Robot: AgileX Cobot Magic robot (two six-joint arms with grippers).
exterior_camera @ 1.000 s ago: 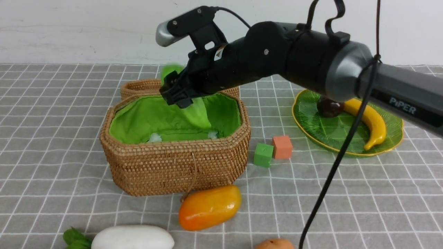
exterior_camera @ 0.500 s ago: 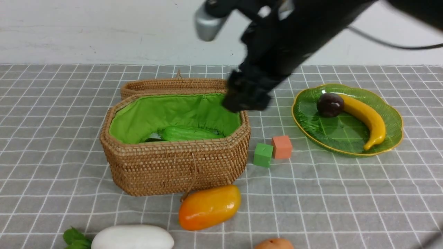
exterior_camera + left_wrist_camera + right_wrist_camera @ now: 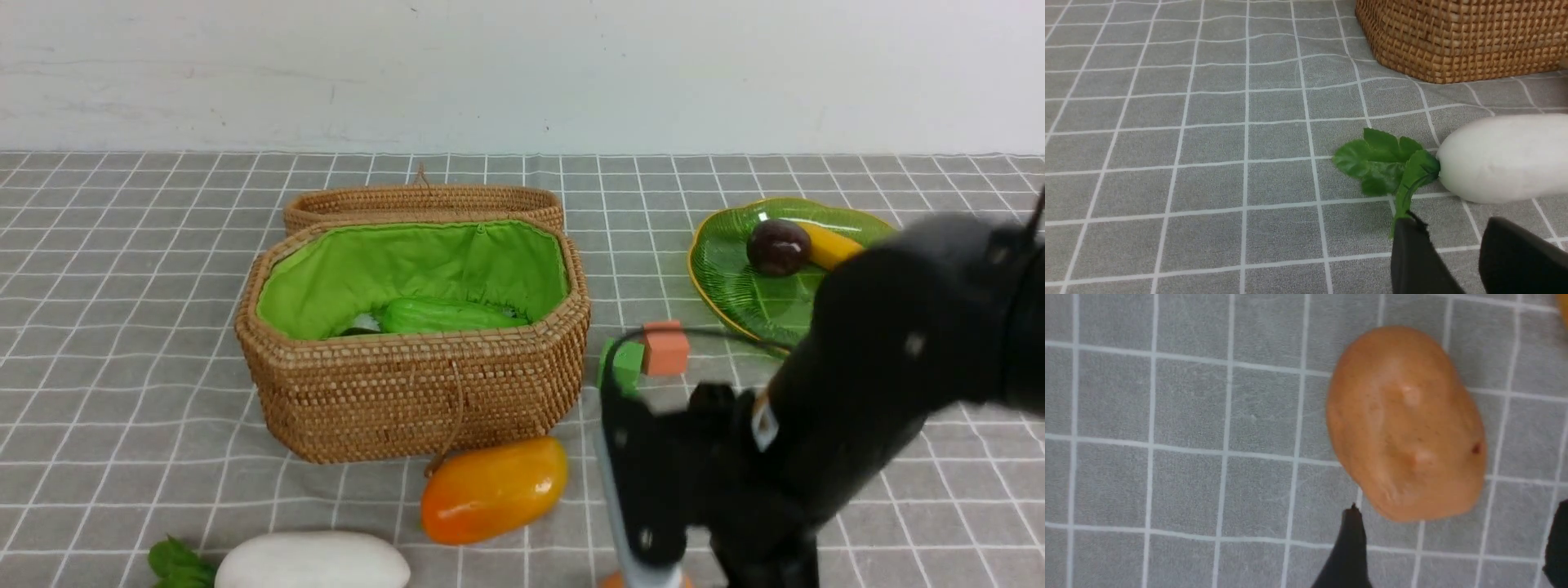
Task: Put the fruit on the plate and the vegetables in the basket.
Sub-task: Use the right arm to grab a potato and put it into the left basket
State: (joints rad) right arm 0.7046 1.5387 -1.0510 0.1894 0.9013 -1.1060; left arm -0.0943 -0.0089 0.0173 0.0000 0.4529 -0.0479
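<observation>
The right gripper [image 3: 1455,539] hangs with its jaws spread wide and empty, just short of the brown potato [image 3: 1404,424], which lies on the checked cloth [image 3: 1188,416] with its long axis roughly square to the line joining the 2 fingertips. The left gripper [image 3: 1453,232] is parted and holds nothing, beside the white radish [image 3: 1502,157], which lies crosswise with its leaves pointing left.
</observation>
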